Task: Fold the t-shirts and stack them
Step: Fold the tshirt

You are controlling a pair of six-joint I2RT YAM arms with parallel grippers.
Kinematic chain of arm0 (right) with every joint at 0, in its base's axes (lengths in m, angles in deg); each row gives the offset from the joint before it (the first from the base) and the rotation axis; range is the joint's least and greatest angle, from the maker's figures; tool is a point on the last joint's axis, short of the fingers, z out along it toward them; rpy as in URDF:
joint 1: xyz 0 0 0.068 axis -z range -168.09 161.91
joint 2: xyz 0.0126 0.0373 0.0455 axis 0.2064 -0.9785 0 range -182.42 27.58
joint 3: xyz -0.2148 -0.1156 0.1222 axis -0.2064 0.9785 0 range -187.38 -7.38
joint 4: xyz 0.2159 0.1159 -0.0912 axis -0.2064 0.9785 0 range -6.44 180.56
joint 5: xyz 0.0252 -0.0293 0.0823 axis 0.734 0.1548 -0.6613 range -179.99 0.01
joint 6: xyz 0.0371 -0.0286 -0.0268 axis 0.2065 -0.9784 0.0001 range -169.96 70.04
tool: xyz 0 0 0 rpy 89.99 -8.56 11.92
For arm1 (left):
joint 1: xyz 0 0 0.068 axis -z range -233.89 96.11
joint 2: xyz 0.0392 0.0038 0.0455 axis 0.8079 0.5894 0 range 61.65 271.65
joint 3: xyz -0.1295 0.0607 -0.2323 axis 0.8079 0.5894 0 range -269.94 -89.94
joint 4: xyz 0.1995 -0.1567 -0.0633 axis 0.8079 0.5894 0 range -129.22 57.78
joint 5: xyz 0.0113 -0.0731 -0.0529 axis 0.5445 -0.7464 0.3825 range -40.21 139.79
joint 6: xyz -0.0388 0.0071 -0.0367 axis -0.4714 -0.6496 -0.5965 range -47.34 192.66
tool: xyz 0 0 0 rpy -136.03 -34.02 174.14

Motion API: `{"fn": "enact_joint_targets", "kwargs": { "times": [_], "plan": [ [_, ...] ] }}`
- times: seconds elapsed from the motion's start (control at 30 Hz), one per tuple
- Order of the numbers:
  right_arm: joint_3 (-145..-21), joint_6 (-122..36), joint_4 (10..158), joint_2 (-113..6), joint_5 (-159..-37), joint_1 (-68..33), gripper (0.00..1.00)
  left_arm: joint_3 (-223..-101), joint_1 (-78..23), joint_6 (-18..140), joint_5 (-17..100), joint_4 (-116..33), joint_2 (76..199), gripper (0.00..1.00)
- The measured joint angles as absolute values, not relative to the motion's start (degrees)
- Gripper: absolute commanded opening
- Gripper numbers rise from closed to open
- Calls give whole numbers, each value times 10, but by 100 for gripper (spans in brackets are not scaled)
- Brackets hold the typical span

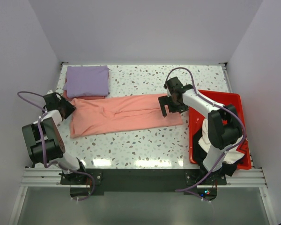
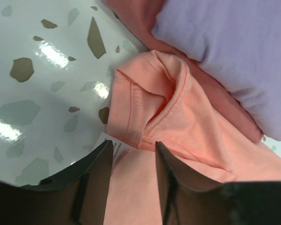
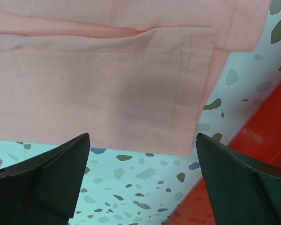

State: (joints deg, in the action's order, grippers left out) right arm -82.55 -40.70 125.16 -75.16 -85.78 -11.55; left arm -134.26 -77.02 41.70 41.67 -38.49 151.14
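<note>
A salmon-pink t-shirt (image 1: 126, 115), folded into a long strip, lies across the middle of the table. My left gripper (image 1: 65, 107) is at its left end. In the left wrist view the gripper (image 2: 133, 147) has its jaws a little apart, with the salmon cloth (image 2: 178, 108) and a white label (image 2: 113, 145) lying between and under them. My right gripper (image 1: 171, 105) is at the shirt's right end. In the right wrist view the gripper (image 3: 141, 138) is wide open and empty, just short of the hem (image 3: 107, 84). A folded lavender t-shirt (image 1: 86, 80) lies at the back left.
The lavender shirt (image 2: 234, 51) rests on a darker pink folded shirt (image 2: 136, 18). A red tray (image 1: 234, 101) at the right holds a white shirt (image 1: 204, 135) and a black shirt (image 1: 196, 140), partly hidden by my right arm. The tray's edge (image 3: 262, 154) is close to my right finger.
</note>
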Motion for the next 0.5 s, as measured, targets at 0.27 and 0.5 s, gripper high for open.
{"fn": "enact_joint_targets", "kwargs": {
  "times": [0.27, 0.5],
  "plan": [
    [-826, -408, 1252, -753, -852, -116, 99, -1336, -770, 419, 391, -400, 1527, 30],
    [-826, -408, 1252, -753, -852, -116, 99, -1333, -770, 418, 391, -400, 1524, 0]
  ]
}}
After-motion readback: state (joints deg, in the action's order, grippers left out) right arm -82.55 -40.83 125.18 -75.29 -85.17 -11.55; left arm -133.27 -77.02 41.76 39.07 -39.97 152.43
